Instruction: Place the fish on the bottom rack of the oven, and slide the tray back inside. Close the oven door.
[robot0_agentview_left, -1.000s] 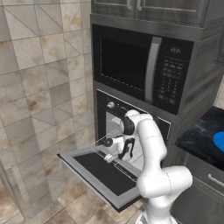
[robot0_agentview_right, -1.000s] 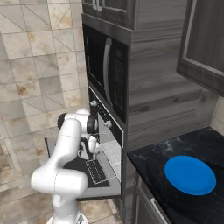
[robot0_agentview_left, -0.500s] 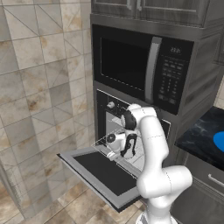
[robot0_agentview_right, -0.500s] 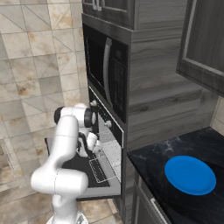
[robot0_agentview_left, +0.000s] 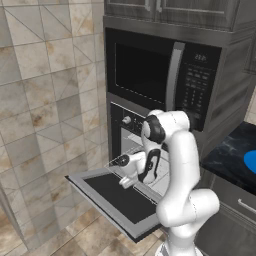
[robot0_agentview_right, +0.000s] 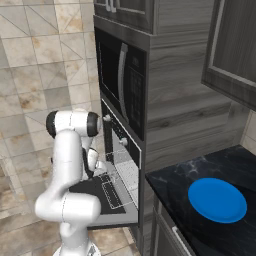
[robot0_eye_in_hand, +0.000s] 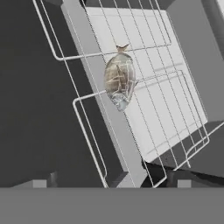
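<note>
The oven (robot0_agentview_left: 131, 131) stands ahead of the fingers, its oven door (robot0_agentview_left: 111, 196) folded down flat beneath them. The bottom rack (robot0_eye_in_hand: 144, 87), pulled out over the door, lies directly below the fingers (robot0_agentview_left: 131, 172). The fish (robot0_eye_in_hand: 119, 78) rests on its wires just ahead of them. Whether the fingers are spread or pressed together cannot be told.

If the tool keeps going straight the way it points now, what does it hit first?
Most likely the bottom rack, near where the fish lies on its wires, above the inner edge of the open oven door. Depth is hard to judge in the hand view.
</note>
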